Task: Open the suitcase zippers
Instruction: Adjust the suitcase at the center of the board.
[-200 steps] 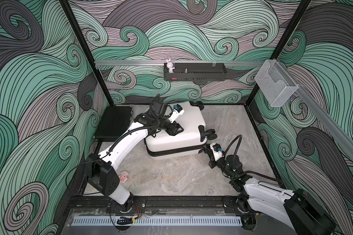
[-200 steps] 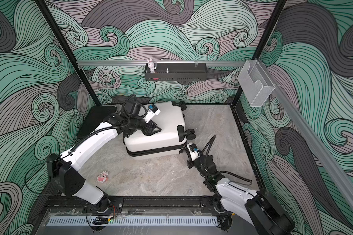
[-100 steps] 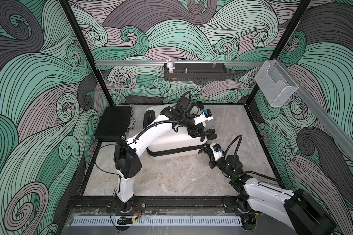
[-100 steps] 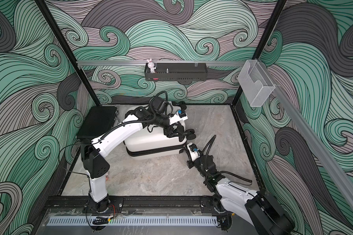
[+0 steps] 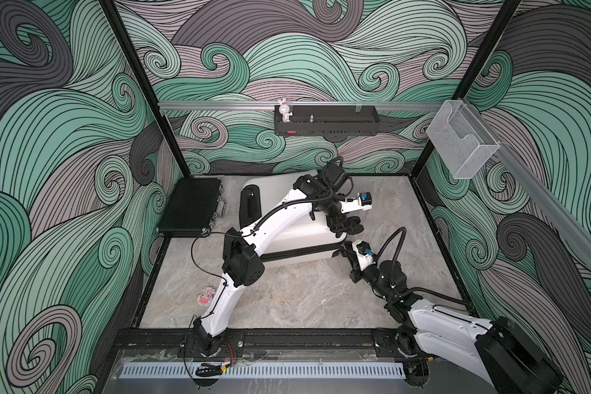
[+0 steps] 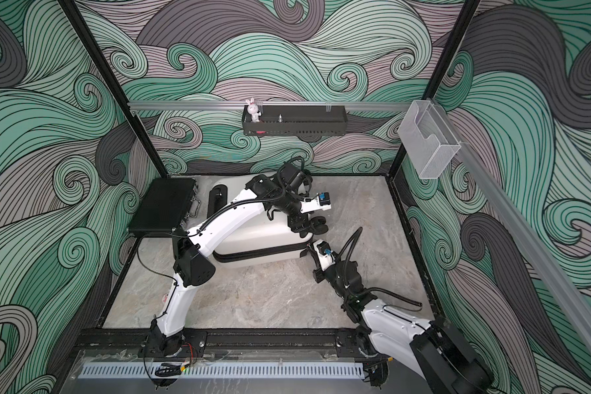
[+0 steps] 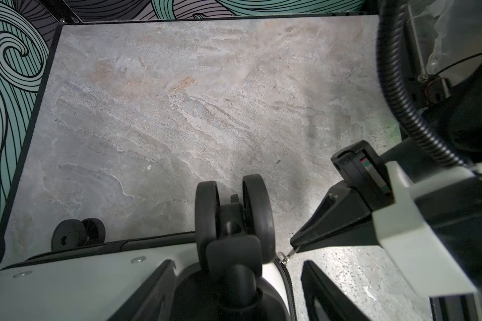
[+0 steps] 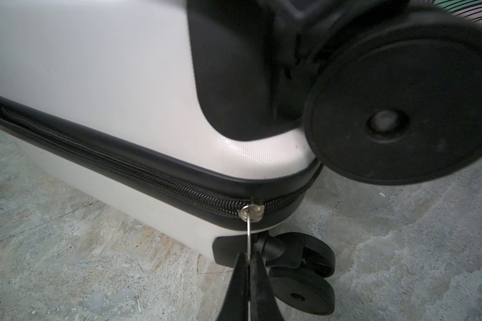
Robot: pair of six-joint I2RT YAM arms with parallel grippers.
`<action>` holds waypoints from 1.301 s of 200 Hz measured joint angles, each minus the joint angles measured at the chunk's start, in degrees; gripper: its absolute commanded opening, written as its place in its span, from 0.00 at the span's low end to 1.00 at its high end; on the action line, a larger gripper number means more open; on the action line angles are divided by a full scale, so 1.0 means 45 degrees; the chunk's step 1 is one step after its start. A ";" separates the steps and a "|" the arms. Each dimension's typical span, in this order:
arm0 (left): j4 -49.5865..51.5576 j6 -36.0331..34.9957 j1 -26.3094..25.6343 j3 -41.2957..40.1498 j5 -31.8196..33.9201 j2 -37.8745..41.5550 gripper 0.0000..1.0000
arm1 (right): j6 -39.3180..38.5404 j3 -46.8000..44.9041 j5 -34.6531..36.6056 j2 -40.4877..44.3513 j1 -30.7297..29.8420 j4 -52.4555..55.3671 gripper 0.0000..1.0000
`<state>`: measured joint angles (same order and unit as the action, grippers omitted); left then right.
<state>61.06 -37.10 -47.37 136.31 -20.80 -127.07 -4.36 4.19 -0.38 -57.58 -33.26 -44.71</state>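
The white suitcase [image 5: 301, 238] [image 6: 253, 238] lies flat at the back of the floor, with the black zippers band [image 5: 297, 252] [image 6: 260, 250] round its middle seam. My right gripper [image 8: 249, 258] [image 5: 342, 250] is shut on the thin metal pull hanging from the silver slider [image 8: 249, 212] at the near right corner. My left gripper [image 7: 234, 266] [image 5: 343, 228] reaches over the case and stands open, its fingers on either side of a black caster wheel [image 7: 233, 211] without touching it. In the left wrist view the right gripper's tip [image 7: 292, 246] holds the pull [image 7: 283, 255].
A flat black briefcase [image 5: 191, 208] lies by the left wall. A small pink toy [image 5: 205, 296] sits on the floor beside the left arm. A black shelf [image 5: 325, 124] with a bunny figure hangs on the back wall, and a clear bin [image 5: 458, 143] hangs on the right rail.
My left arm has swung from the suitcase's top across to its right wheel end, and its jaws have opened wider. The right gripper has stayed shut at the corner.
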 measured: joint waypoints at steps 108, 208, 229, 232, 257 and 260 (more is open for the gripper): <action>0.0136 -0.0505 -0.0622 0.0476 0.1807 -0.0670 0.42 | 0.0019 -0.0131 -0.0015 0.0267 0.0000 -0.0029 0.00; -0.0301 -0.0277 -0.0651 -0.1632 0.2084 0.0753 0.15 | 0.0758 -0.0131 -0.1049 0.0811 0.0243 0.0306 0.00; -0.0355 -0.0335 -0.0656 -0.2093 0.1996 0.1117 0.12 | 0.0957 -0.0131 -0.1200 0.1651 0.0423 0.0884 0.00; -0.0350 -0.0345 -0.0656 -0.2147 0.1972 0.1161 0.10 | 0.0996 -0.0131 -0.1248 0.1802 0.0452 0.0996 0.00; -0.0316 -0.0500 -0.0661 -0.2608 0.1695 0.1545 0.09 | 0.1248 -0.0131 -0.1569 0.2550 0.0622 0.1574 0.00; -0.0316 -0.0515 -0.0661 -0.2676 0.1661 0.1579 0.09 | 0.1297 -0.0131 -0.1627 0.2618 0.0656 0.1647 0.00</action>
<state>59.64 -39.42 -50.35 124.27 -13.32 -119.96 1.48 3.60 -7.70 -45.80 -30.30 -37.30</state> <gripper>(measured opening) 0.363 0.046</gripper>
